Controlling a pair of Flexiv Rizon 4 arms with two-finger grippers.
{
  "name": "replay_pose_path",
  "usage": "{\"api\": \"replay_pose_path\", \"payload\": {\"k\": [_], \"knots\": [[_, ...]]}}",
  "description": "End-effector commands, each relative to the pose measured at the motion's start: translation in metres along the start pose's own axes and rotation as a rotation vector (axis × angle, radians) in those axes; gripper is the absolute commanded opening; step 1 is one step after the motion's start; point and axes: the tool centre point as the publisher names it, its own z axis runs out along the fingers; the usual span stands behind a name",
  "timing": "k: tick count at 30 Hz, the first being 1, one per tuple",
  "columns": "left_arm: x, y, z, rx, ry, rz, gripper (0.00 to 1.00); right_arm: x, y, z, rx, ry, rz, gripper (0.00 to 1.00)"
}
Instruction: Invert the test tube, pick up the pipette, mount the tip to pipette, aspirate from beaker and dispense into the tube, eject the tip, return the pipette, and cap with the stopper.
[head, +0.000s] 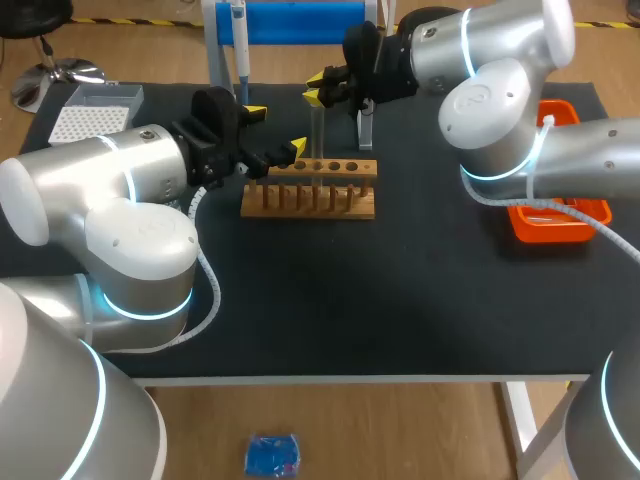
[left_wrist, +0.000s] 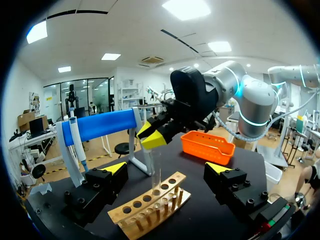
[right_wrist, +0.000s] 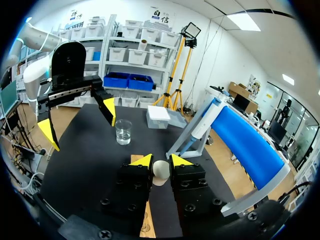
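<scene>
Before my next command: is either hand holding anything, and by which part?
Right hand grips a pale round piece atop the test tube, by its sides; stopper or tube end, unclear. Left hand is empty.

Rack (head: 310, 188) mid-table, test tube (left_wrist: 156, 172) standing in one of its holes. Right gripper (head: 317, 86) directly above the tube, stopper (right_wrist: 161, 170) pinched between its fingers. Left gripper (head: 276, 130) at the rack's left end, fingers spread. Pipette stand (head: 290, 25) behind the rack. Beaker (right_wrist: 123, 132) and tip box (head: 95, 110) behind-left of the rack. Tray (head: 555, 215) well to the rack's right.
</scene>
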Motion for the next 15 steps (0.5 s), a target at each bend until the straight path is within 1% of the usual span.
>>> {"api": "replay_pose_path", "payload": {"k": [1, 15], "knots": [[-0.0009, 0.0003, -0.0004, 0.001, 0.005, -0.001, 1.00, 0.0019, 0.0013, -0.0047, -0.002, 0.003, -0.001, 0.00], [-0.0009, 0.0003, -0.0004, 0.001, 0.005, -0.001, 1.00, 0.0052, 0.0006, -0.0033, 0.000, 0.014, -0.009, 0.00]]}}
